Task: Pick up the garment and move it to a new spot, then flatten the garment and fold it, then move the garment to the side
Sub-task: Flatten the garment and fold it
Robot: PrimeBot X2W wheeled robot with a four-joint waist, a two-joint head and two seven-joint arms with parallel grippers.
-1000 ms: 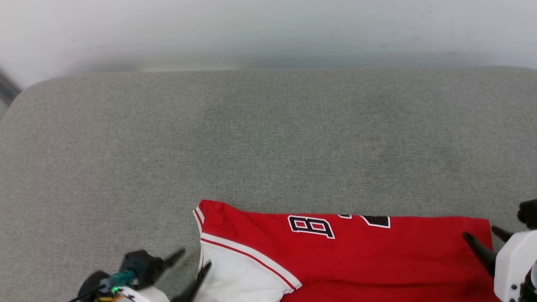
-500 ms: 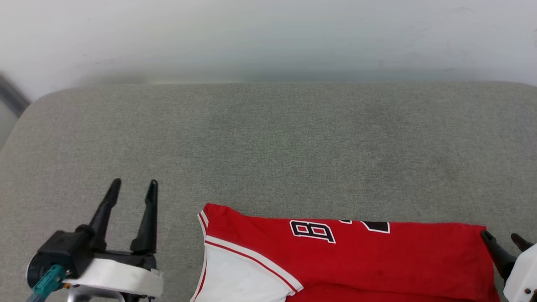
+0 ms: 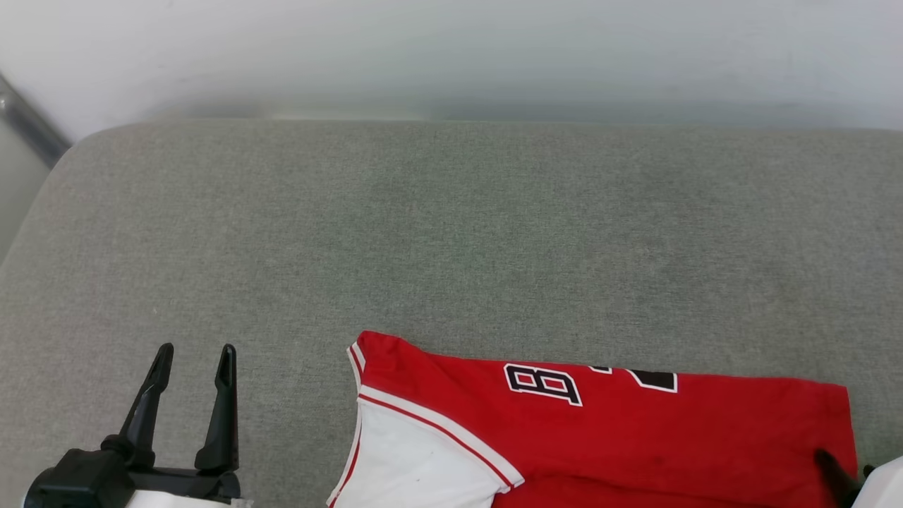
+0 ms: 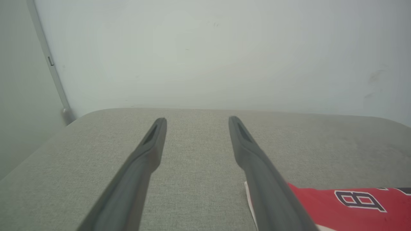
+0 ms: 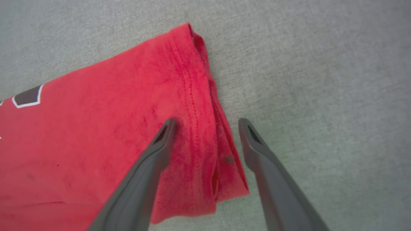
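The garment (image 3: 621, 437), a red jersey with a white sleeve and black-and-white lettering, lies folded flat at the near edge of the grey padded surface (image 3: 451, 233). My left gripper (image 3: 195, 351) stands open to its left, well apart from the sleeve, with nothing between its fingers. In the left wrist view the left gripper (image 4: 197, 119) points at the wall, with the garment (image 4: 340, 205) at the lower right. My right gripper (image 3: 843, 466) shows at the garment's right end. In the right wrist view the right gripper (image 5: 207, 121) is open, its fingers straddling the garment's (image 5: 96, 128) layered hem without gripping it.
A pale wall (image 3: 451, 49) rises behind the far edge of the surface. A grey metal strip (image 3: 28, 120) runs down the wall at the far left corner. Bare grey fabric stretches beyond and to the left of the garment.
My left gripper has left the white sleeve, swung out to the left and now points away from me. My right gripper has slid back toward the lower right corner. The camera has shifted slightly.
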